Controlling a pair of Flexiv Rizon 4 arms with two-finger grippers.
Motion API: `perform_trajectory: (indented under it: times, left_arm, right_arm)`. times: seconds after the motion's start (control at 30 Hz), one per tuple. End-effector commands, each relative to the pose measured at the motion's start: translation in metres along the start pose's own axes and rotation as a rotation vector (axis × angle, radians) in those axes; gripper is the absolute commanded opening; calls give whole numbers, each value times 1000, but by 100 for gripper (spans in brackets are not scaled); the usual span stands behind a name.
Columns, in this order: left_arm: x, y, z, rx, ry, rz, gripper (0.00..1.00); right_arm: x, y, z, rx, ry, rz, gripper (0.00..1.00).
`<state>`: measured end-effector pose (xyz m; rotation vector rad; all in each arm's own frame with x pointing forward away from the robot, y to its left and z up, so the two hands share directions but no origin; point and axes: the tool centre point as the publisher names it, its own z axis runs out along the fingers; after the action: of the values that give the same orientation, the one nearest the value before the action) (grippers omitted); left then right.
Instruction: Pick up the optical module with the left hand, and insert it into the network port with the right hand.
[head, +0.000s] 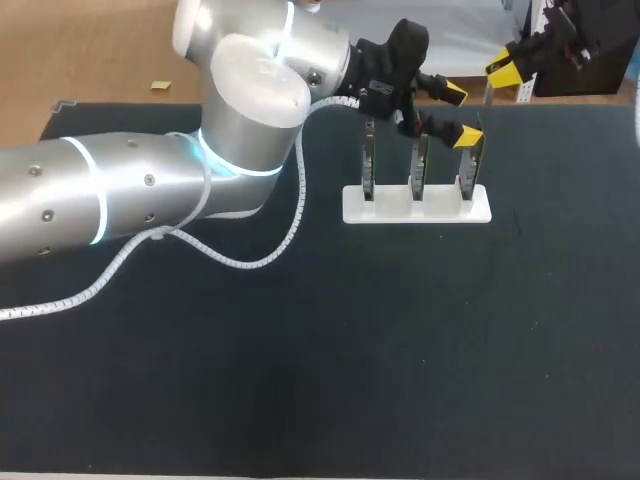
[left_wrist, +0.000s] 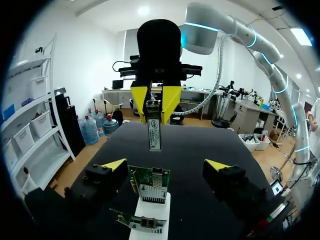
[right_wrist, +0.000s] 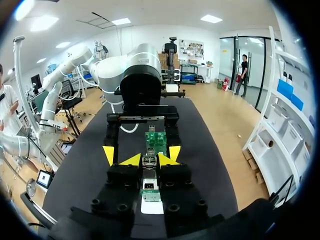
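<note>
The black table (head: 400, 350) fills the head view with a dark, matte top. A white stand (head: 440, 212) lies on it toward the far edge, right of the middle. It is a long flat block set crosswise, with three low raised holders in a row.

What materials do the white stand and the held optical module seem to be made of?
White stand: probably plastic, matte, evenly white with no shine. Optical module in the right gripper: likely metal, judging by its dull silver-grey casing.
</note>
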<state>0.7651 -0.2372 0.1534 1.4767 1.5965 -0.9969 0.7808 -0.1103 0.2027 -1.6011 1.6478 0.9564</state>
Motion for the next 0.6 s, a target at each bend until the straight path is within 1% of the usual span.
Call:
perform_trajectory:
  times: [0.03,0.23,0.6]
  left_arm:
    - [1,3,2,13,38,-6,100]
    - [6,2,5,52,82,-5,100]
    - [12,3,5,56,101,-16,100]
  right_arm:
    - [1,2,-1,6,-1,0,0]
    - [1,2,-2,7,-3,-1,0]
    - [1,2,-1,9,-5,1,0]
